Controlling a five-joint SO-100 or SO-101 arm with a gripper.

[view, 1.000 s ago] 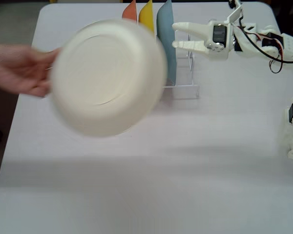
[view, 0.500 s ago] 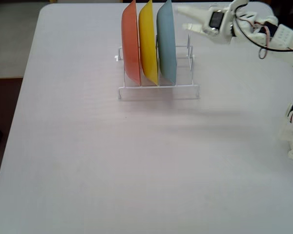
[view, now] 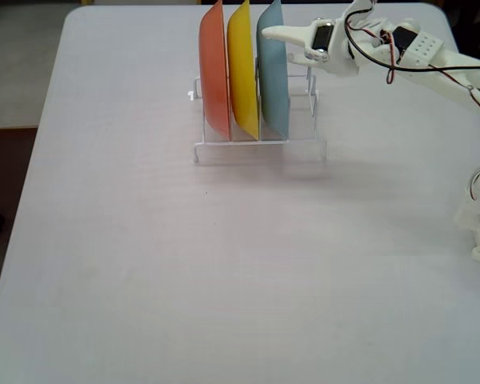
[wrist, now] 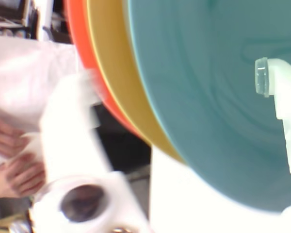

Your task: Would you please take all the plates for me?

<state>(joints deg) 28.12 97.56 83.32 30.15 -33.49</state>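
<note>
In the rack (view: 256,146): three plates (view: 242,72); gripper (view: 274,34) beside blue one.

Upper centre of fixed view: orange plate (view: 214,72), yellow plate (view: 242,70), light blue plate (view: 273,72), plain matte. White wire rack (view: 260,146). White arm (view: 432,60), pale grey table (view: 224,264).

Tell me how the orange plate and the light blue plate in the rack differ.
In the fixed view, the orange plate fills the leftmost slot of the white wire rack, while the light blue plate fills the rightmost occupied one. The gripper is at the blue plate's top edge; the orange plate stands away from it. Both stand on edge and look equal in size.
</note>
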